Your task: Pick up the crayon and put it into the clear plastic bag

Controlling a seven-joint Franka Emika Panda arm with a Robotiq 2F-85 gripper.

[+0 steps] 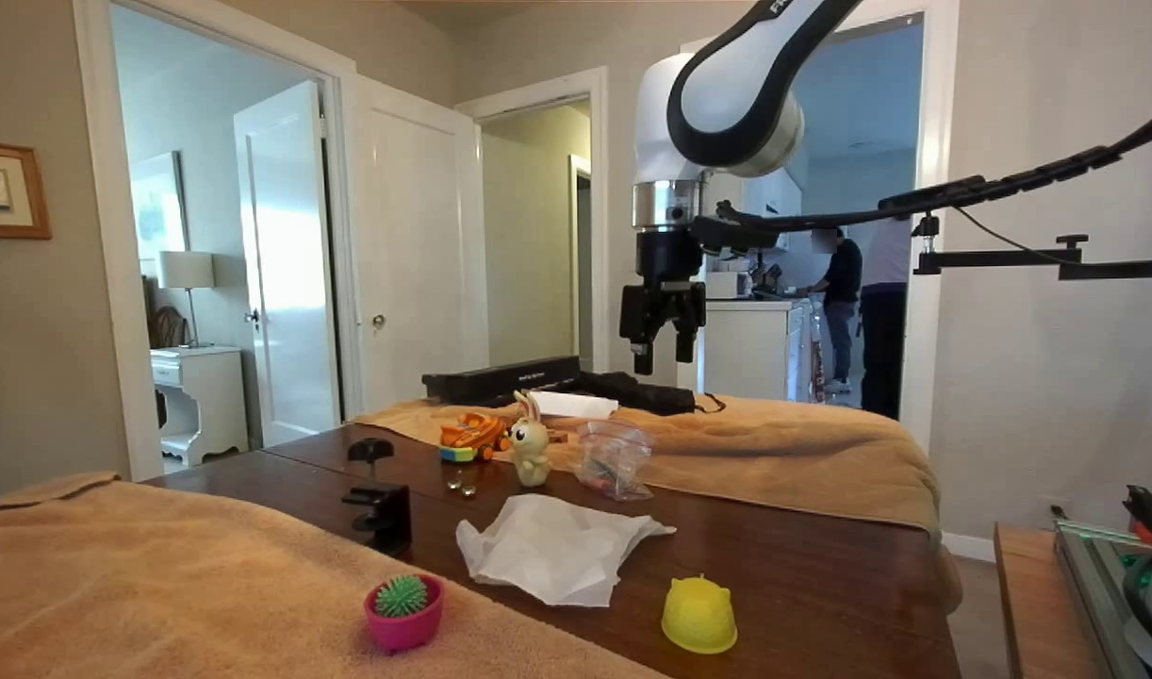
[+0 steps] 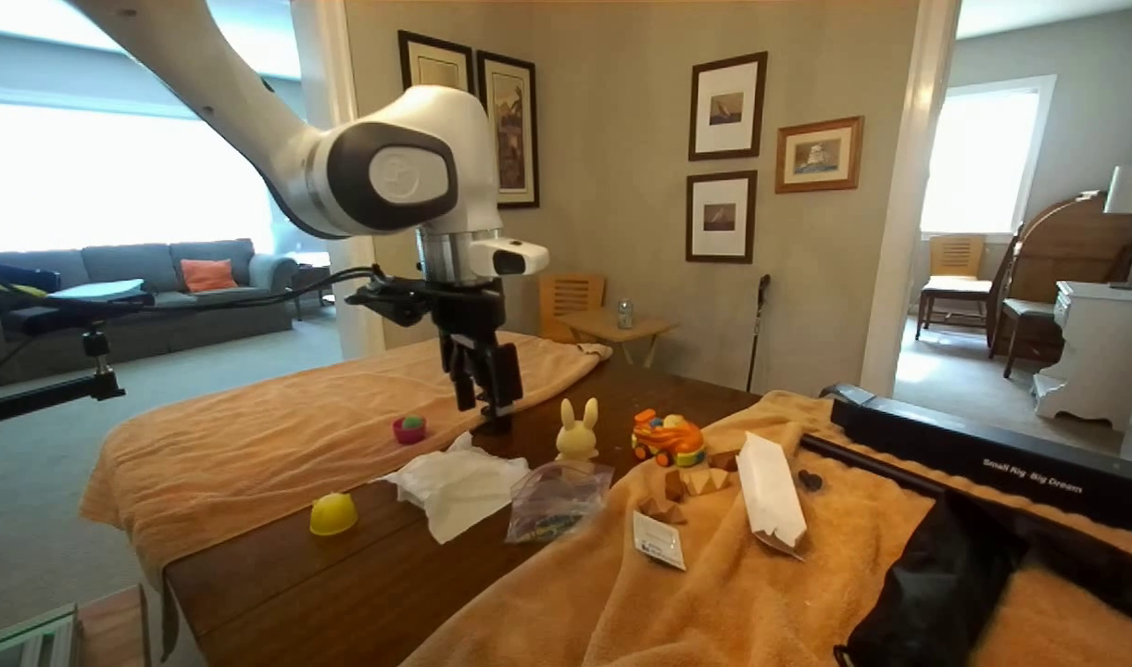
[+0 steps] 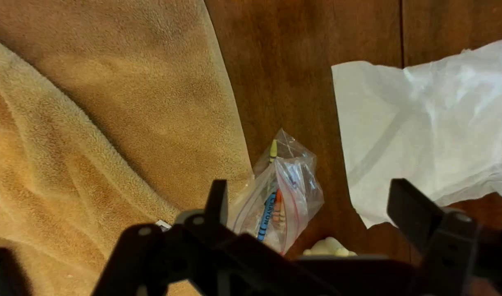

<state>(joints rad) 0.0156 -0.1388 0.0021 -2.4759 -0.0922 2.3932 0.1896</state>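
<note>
The clear plastic bag (image 3: 304, 201) lies on the dark table beside the towel's edge and also shows in both exterior views (image 1: 623, 453) (image 2: 566, 491). In the wrist view, a blue crayon (image 3: 265, 216) and an orange crayon (image 3: 278, 201) lie inside it. A yellow crayon (image 3: 273, 150) shows at its upper end, seemingly within the plastic. I see no crayon outside the bag. My gripper (image 3: 310, 201) is open and empty, its fingers wide apart. It hangs well above the table in both exterior views (image 1: 664, 358) (image 2: 484, 403). The gripper body hides the bag's lower part in the wrist view.
White paper (image 1: 557, 547) lies near the bag. A rabbit figure (image 1: 531, 451) stands beside it, with an orange toy vehicle (image 2: 668, 437) behind. A black clamp (image 1: 383, 509), yellow cup (image 1: 699, 615) and pink bowl (image 1: 403, 627) stand around. Orange towels (image 2: 714, 593) cover both sides.
</note>
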